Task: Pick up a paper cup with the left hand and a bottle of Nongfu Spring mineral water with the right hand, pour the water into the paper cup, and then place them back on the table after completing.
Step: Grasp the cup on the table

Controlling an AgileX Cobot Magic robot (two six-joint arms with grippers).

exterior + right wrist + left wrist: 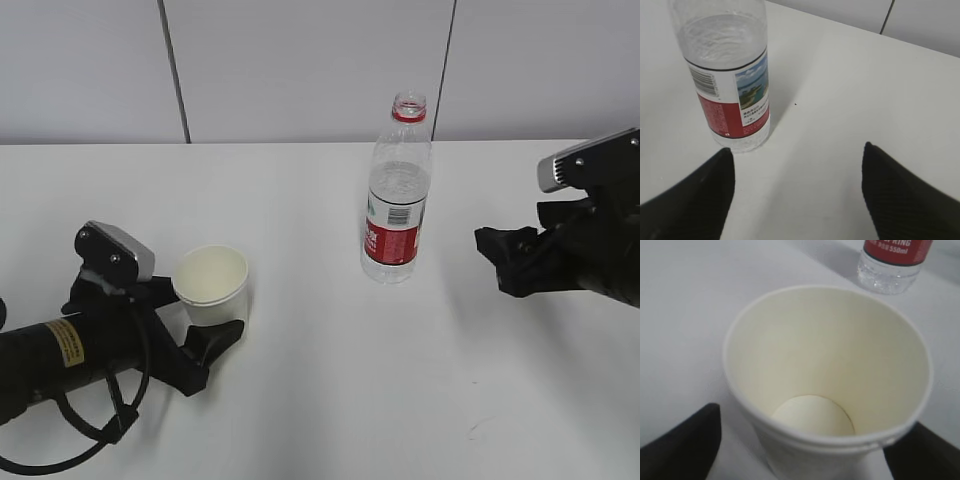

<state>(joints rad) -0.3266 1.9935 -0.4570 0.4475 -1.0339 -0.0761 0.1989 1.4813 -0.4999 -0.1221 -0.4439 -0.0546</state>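
White paper cup upright on the white counter, at the left of the exterior view, mouth up and empty inside. Left pincer spread wide around the cup, one finger on each side of its lower wall; contact with the paper cannot be told. Clear plastic bottle standing upright near the middle of the counter, well apart from the cup, uncapped, with a red ring at the neck and a red-and-white label. Water filling it to about shoulder height. Right pincer released, fingers parted, well above the counter to the right of the bottle and clear of it.
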